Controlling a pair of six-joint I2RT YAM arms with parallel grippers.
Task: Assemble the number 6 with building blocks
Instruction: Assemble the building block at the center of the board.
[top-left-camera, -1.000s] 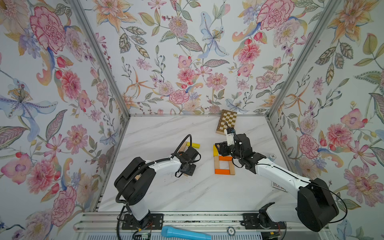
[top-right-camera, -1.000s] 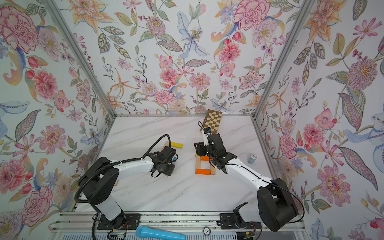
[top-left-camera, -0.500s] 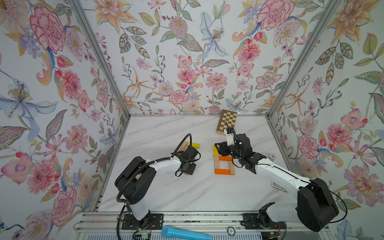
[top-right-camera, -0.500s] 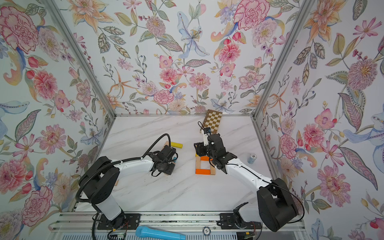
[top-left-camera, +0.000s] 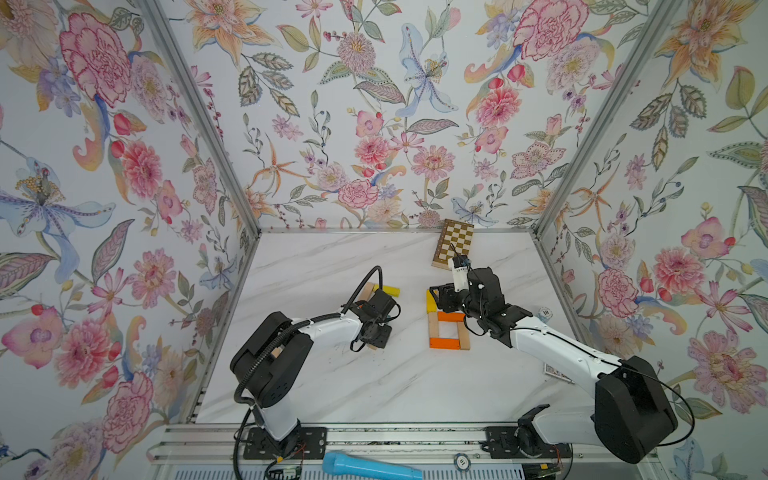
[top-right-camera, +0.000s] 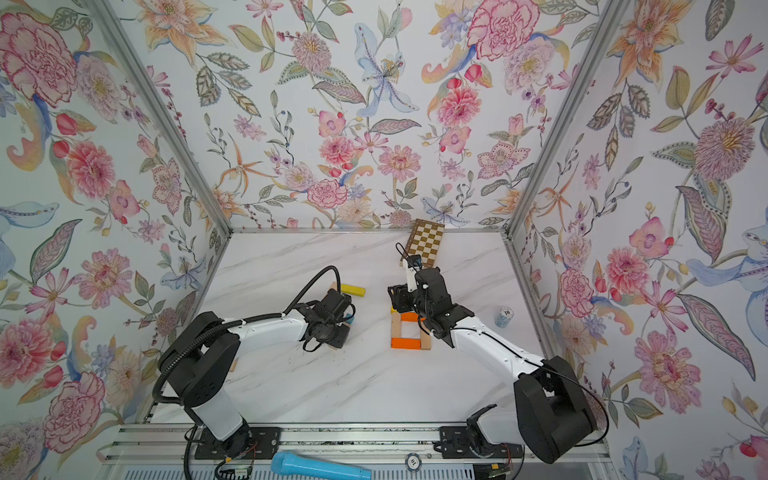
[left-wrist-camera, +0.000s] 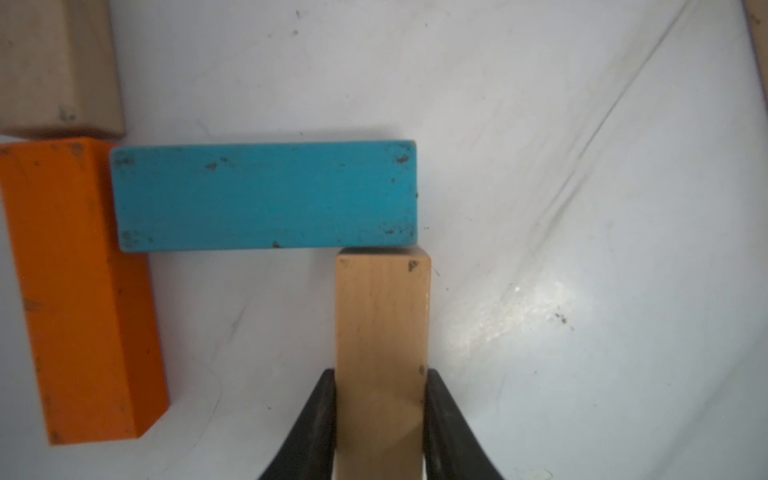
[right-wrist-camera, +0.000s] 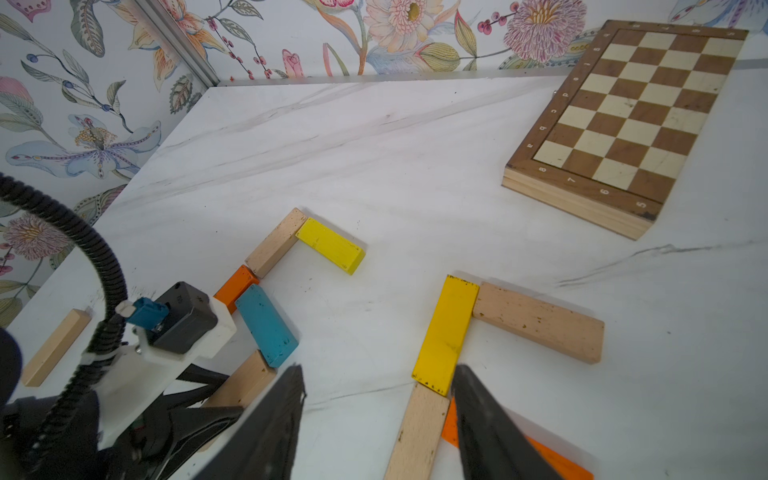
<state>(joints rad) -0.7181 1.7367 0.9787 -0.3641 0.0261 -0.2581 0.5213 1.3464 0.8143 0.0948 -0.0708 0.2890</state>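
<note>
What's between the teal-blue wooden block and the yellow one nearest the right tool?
Nothing: bare marble tabletop between teal-blue wooden block and yellow wooden block, right wrist view.

The table (top-left-camera: 332, 257) is white marble with grey veins. The walls (top-left-camera: 374, 104) carry pink, orange and blue floral paper. At the table's 1 o'clock lies a brown-and-cream chequered board (top-left-camera: 454, 245), and at 6 o'clock a light-blue microphone (top-left-camera: 370, 467). The teal block (left-wrist-camera: 266, 195) has chipped paint. Beside it are an orange block (left-wrist-camera: 83, 291) and a plain beige block (left-wrist-camera: 382, 332). The yellow block (right-wrist-camera: 446, 332) is speckled dark. The arms (top-left-camera: 557, 351) are white with black joints.
</note>
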